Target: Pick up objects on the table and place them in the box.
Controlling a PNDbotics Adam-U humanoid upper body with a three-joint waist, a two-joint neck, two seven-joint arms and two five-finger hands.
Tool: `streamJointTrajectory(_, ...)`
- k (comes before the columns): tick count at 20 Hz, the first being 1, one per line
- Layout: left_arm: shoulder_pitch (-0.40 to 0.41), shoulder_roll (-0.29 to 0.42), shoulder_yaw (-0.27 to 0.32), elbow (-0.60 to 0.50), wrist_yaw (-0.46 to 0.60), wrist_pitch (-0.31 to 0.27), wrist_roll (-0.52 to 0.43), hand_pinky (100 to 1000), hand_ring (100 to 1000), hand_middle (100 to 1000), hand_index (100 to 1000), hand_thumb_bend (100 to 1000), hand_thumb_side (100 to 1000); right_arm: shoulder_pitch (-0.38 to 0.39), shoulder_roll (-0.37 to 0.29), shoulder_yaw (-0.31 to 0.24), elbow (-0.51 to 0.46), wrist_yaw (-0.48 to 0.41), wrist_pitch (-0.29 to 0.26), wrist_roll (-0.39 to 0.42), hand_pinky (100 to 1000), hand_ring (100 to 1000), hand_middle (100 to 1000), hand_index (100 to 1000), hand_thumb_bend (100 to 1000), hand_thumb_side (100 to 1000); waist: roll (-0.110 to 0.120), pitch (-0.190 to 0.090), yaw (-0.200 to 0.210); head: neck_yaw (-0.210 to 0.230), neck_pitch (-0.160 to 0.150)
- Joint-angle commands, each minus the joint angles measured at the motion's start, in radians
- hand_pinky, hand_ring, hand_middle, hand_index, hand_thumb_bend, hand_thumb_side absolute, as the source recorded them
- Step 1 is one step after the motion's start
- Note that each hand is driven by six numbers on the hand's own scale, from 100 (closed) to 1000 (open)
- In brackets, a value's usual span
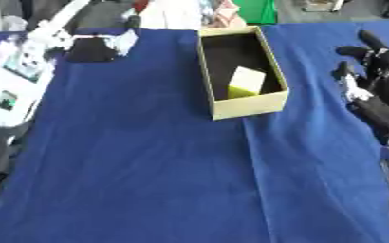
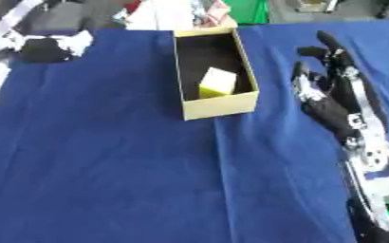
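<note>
An open cardboard box [image 1: 249, 106] stands on the blue cloth at the far middle, its long side running away from me. Inside it, near the front wall, a pale yellow and white block [image 1: 247, 81] lies tilted. My right hand [image 2: 332, 93] hovers to the right of the box, open, with straight fingers pointing away from me and nothing in it. My left hand [image 1: 97, 46] is at the far left edge of the table, on the end of a white forearm [image 1: 17, 75]. It shows as a dark shape, apart from the box.
The blue cloth [image 1: 148, 171] covers the whole table; its near half shows only cloth. Beyond the far edge lie a green object [image 1: 257, 9] and some white and dark clutter.
</note>
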Motion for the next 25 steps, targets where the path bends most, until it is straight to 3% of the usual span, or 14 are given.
streamJointTrajectory(1, 0.053, 0.038, 0.050, -0.102, 0.027, 0.033, 0.018, 874, 1000, 911, 993, 100, 261, -0.003, -0.024, -0.014, -0.022, 0.008, -0.001, -0.011, 775, 1000, 767, 993, 100, 281, -0.004, -0.019, 0.005, -0.008, -0.001)
streamJointTrajectory(4, 0.128, 0.038, 0.076, -0.131, 0.017, 0.036, 0.017, 874, 1000, 915, 998, 100, 277, 0.001, -0.025, -0.018, -0.022, 0.009, -0.001, -0.015, 775, 1000, 767, 993, 100, 280, -0.008, -0.019, 0.012, -0.008, -0.001)
streamJointTrajectory(7, 0.198, 0.028, 0.097, -0.142, 0.017, 0.028, 0.012, 869, 1000, 911, 1000, 100, 405, 0.005, -0.024, -0.024, -0.022, 0.010, -0.001, -0.022, 775, 1000, 767, 992, 100, 279, -0.010, -0.017, 0.019, -0.009, 0.003)
streamJointTrajectory(13, 0.307, -0.007, 0.139, -0.140, 0.003, -0.007, -0.002, 862, 1000, 895, 991, 100, 446, 0.008, -0.021, -0.026, -0.021, 0.011, 0.000, -0.027, 776, 1000, 766, 988, 100, 275, -0.010, -0.011, 0.026, -0.012, 0.007)
streamJointTrajectory(17, 0.360, -0.053, 0.173, -0.112, -0.062, -0.033, -0.015, 855, 1000, 889, 984, 242, 464, 0.010, -0.017, -0.027, -0.020, 0.012, 0.001, -0.029, 776, 1000, 766, 987, 100, 273, -0.013, -0.008, 0.028, -0.019, 0.008)
streamJointTrajectory(25, 0.422, -0.120, 0.211, -0.075, -0.097, -0.051, 0.042, 840, 1000, 875, 979, 329, 493, 0.011, -0.015, -0.029, -0.019, 0.012, 0.001, -0.031, 776, 1000, 765, 985, 100, 273, -0.014, -0.008, 0.034, -0.024, 0.010)
